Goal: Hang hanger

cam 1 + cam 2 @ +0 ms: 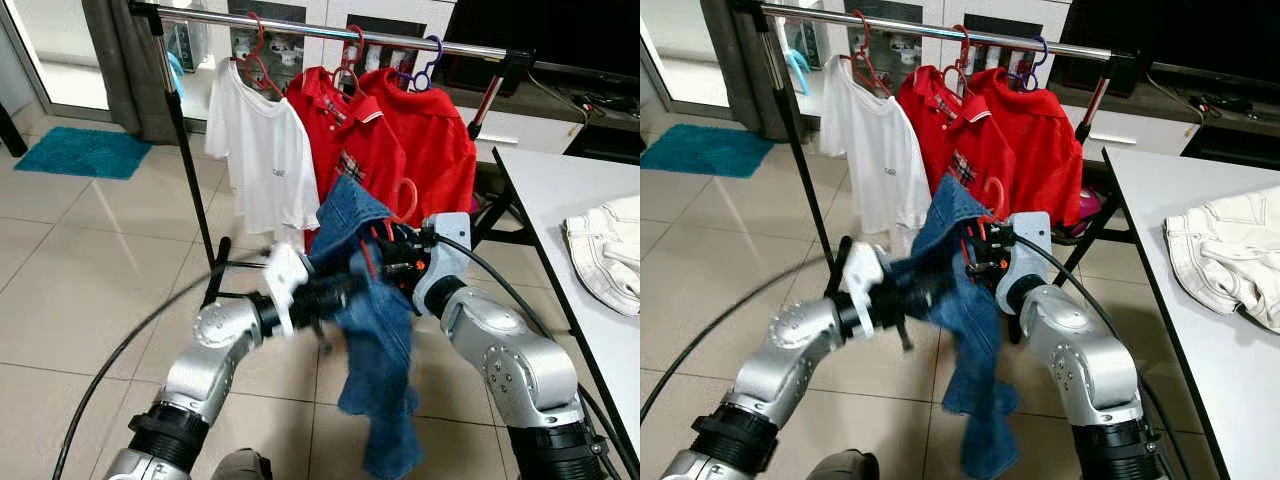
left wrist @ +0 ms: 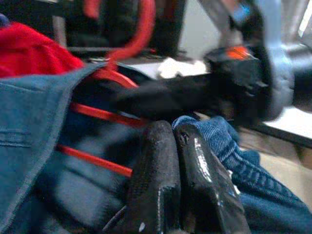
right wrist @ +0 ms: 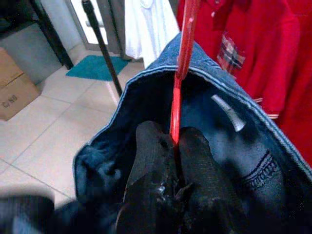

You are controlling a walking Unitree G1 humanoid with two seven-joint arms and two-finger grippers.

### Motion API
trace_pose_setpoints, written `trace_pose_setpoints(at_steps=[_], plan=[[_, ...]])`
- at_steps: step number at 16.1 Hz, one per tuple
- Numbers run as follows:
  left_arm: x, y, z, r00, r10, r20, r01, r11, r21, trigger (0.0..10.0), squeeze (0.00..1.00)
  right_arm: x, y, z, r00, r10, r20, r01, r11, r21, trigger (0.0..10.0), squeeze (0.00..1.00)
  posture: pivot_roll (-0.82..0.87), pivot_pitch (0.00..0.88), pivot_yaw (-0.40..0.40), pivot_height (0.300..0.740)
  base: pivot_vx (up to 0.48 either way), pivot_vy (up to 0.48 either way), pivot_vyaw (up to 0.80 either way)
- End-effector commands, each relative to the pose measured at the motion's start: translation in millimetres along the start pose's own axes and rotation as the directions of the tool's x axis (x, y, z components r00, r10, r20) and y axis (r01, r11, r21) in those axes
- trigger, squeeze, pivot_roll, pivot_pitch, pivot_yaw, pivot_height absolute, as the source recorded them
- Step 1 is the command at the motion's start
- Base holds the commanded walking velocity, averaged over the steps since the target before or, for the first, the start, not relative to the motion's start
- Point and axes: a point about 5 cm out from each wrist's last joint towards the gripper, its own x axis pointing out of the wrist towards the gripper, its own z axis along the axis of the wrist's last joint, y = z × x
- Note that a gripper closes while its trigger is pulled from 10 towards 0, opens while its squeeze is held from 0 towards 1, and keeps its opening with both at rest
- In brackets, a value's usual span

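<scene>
A blue denim garment (image 1: 375, 330) hangs on a red hanger (image 3: 184, 48), whose hook (image 1: 405, 195) sticks up above the cloth. My right gripper (image 3: 174, 136) is shut on the hanger's red stem, just inside the garment's opening, below the clothes rail (image 1: 400, 38). My left gripper (image 2: 174, 127) reaches in from the left against the denim with its fingers pressed together; the denim's edge is pinched between them. On the rail hang a white T-shirt (image 1: 260, 150) and two red shirts (image 1: 350, 140), close behind the held garment.
A white table (image 1: 560, 190) stands at the right with a white garment (image 1: 610, 250) on it. The rack's black upright (image 1: 185, 150) and foot are at the left. A black cable (image 1: 120, 345) curves over the tiled floor. A teal mat (image 1: 85, 152) lies far left.
</scene>
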Motion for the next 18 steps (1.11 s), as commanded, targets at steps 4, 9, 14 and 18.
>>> trace_pose_setpoints(at_steps=[4, 9, 14, 18], plan=[[-26.9, 20.8, -30, 0.938, 0.209, -0.278, -0.175, 0.974, 0.141, 0.0, 0.00, -0.1, -4.5, 0, 1.000, -0.018, 0.004, 0.018, 0.999, -0.031, 10.0, 0.00, 0.05, 0.038, -0.086, 0.740, 0.000, 0.000, 0.00], [-48.0, 28.2, -52, 0.823, 0.330, -0.462, -0.246, 0.941, 0.235, 0.0, 0.00, -0.7, -7.5, 1, 1.000, -0.026, 0.010, 0.026, 0.999, -0.033, 10.0, 0.00, 0.05, 0.037, -0.084, 0.740, 0.000, 0.000, 0.00], [-29.8, 16.2, -25, 0.935, 0.269, -0.231, -0.257, 0.963, 0.079, 10.0, 1.00, 1.7, -5.4, -1, 1.000, -0.021, 0.008, 0.021, 0.999, -0.033, 10.0, 0.00, 0.06, 0.025, -0.074, 0.740, 0.000, 0.000, 0.00], [-40.7, 3.2, 22, 0.981, 0.193, -0.033, -0.193, 0.981, -0.001, 10.0, 1.00, -0.7, -8.3, -11, 0.998, -0.052, -0.038, 0.050, 0.997, -0.053, 10.0, 0.00, 0.07, 0.014, -0.057, 0.740, 0.000, 0.000, 0.00]])
